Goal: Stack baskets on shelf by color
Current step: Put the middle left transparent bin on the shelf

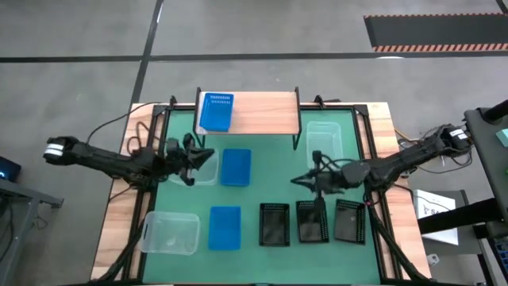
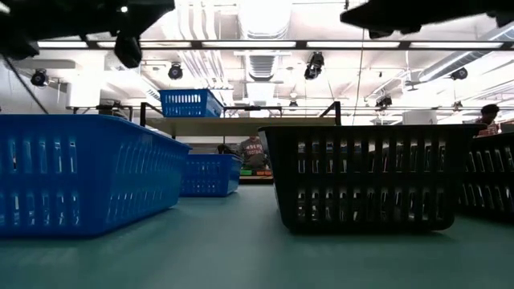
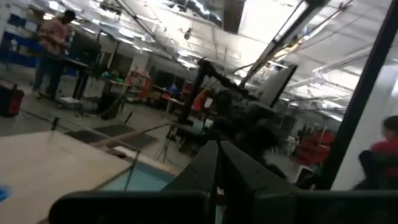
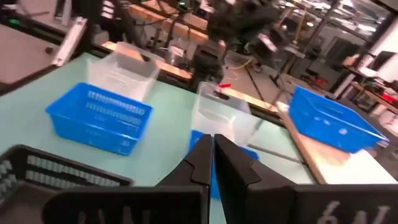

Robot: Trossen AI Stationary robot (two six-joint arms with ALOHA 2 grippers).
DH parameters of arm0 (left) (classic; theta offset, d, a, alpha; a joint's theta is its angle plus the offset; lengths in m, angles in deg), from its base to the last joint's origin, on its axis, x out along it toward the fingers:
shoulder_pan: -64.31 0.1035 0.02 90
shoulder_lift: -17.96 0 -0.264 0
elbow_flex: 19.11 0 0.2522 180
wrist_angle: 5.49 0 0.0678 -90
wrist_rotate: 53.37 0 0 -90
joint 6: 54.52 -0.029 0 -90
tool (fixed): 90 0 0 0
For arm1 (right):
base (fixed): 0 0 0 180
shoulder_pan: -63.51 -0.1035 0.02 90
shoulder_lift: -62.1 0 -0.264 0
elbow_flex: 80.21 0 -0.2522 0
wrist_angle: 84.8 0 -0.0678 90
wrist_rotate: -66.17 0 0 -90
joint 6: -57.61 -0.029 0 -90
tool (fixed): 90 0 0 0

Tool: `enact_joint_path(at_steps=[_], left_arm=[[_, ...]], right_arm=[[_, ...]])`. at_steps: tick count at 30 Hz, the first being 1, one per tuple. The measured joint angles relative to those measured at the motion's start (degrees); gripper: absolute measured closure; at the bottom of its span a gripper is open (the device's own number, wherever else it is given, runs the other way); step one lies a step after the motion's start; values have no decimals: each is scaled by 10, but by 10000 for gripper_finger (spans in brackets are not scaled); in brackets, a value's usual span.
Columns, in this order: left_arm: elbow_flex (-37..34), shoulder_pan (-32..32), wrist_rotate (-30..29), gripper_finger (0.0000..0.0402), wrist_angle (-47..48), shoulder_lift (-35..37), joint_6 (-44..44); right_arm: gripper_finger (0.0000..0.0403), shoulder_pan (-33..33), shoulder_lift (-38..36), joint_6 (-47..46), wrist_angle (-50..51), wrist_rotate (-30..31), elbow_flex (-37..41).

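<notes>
The shelf (image 1: pixel 262 111) stands at the table's far edge with one blue basket (image 1: pixel 216 111) on its left end. Two more blue baskets (image 1: pixel 235 167) (image 1: pixel 225 226), three clear baskets (image 1: pixel 321 143) (image 1: pixel 202 168) (image 1: pixel 171 233) and three black baskets (image 1: pixel 274 224) (image 1: pixel 311 221) (image 1: pixel 349 220) rest on the green table top. My left gripper (image 1: pixel 210 153) hangs shut and empty above the clear basket left of centre. My right gripper (image 1: pixel 296 181) is shut and empty above bare table, just beyond the black baskets; its shut fingers (image 4: pixel 211 149) point toward the table's left.
The wooden table border (image 1: pixel 111 222) and cables run along both sides. Bare green surface (image 1: pixel 274 171) lies between the middle blue basket and my right gripper. People (image 3: pixel 53 37) and workbenches show in the room beyond the table.
</notes>
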Motion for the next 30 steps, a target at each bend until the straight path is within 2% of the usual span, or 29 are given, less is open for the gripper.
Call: enact_joint_path(at_steps=[5,13,17,20,23,26,30], left_arm=[[63,-34,-6,400,-5,-75,0],[164,-122,-53,400,8,-193,15],[218,-172,-144,400,83,-232,66],[274,-194,-226,400,224,-251,148],[348,-198,-251,400,438,-266,290],[433,-196,-243,400,701,-293,468],[542,-180,-160,400,1041,-348,686]], right_arm=[[394,59,-54,-23,0,-6,34],[394,62,-118,-84,51,-10,52],[394,62,-136,-91,84,-9,52],[394,62,-144,-91,97,-8,52],[394,62,-144,-81,97,-8,51],[394,62,-142,-65,97,-8,51],[394,62,-143,-49,96,-8,51]])
